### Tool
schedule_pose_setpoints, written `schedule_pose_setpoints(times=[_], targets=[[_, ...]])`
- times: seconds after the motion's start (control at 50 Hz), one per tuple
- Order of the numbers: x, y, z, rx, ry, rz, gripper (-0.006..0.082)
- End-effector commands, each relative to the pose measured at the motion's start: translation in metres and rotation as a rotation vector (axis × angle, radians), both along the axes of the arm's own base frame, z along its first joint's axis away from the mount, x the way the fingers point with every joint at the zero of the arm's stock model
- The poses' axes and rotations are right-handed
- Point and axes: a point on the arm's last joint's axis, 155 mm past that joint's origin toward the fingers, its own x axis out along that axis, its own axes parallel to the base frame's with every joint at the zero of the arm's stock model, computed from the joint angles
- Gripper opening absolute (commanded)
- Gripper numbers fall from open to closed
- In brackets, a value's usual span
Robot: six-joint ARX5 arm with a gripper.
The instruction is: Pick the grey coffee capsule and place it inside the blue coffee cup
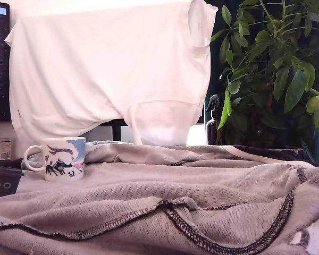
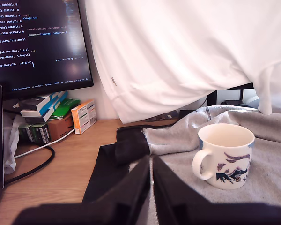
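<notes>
The blue coffee cup (image 1: 61, 158) is a white mug with a blue, navy and pink picture. It stands upright on the grey cloth at the exterior view's left, its handle pointing left. The grey coffee capsule (image 1: 7, 181) stands just left of the mug and nearer the camera, at the frame's edge. In the wrist view the mug (image 2: 225, 155) looks empty, and the capsule is out of view. My gripper (image 2: 151, 164) shows only in the wrist view, its two dark fingers pressed together with nothing between them, a short way from the mug's handle side.
A rumpled grey sweatshirt (image 1: 175, 196) covers the table. A white shirt (image 1: 111, 64) hangs behind it. A monitor (image 2: 37, 42), small boxes (image 2: 83, 116) and a black cable (image 2: 35, 164) lie on the wooden desk. A plant (image 1: 276, 69) and spray bottle (image 1: 213, 122) stand at the back right.
</notes>
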Motion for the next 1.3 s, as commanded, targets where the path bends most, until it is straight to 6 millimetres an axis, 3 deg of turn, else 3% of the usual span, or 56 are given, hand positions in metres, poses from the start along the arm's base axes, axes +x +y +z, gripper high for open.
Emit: schedule_pose_setpoints(times=[0.0, 0.3, 0.52, 0.7, 0.76, 0.88, 0.94, 0.98, 1.28], targets=[[0.002, -0.012, -0.013, -0.068, 0.005, -0.064, -0.0023], [0.001, -0.017, -0.01, -0.138, -0.001, -0.093, -0.0023], [-0.008, -0.054, 0.012, -0.278, -0.037, -0.309, -0.0022], [-0.013, -0.072, -0.015, -0.317, 0.109, -0.383, 0.0005], [-0.013, -0.075, -0.025, -0.304, 0.151, -0.389, 0.0135], [-0.013, -0.081, -0.034, -0.279, 0.186, -0.407, 0.0615], [-0.012, -0.08, -0.039, -0.279, 0.208, -0.392, 0.0767], [-0.012, -0.079, -0.043, -0.276, 0.225, -0.386, 0.0805], [-0.006, -0.074, -0.068, -0.237, 0.315, -0.331, 0.08]])
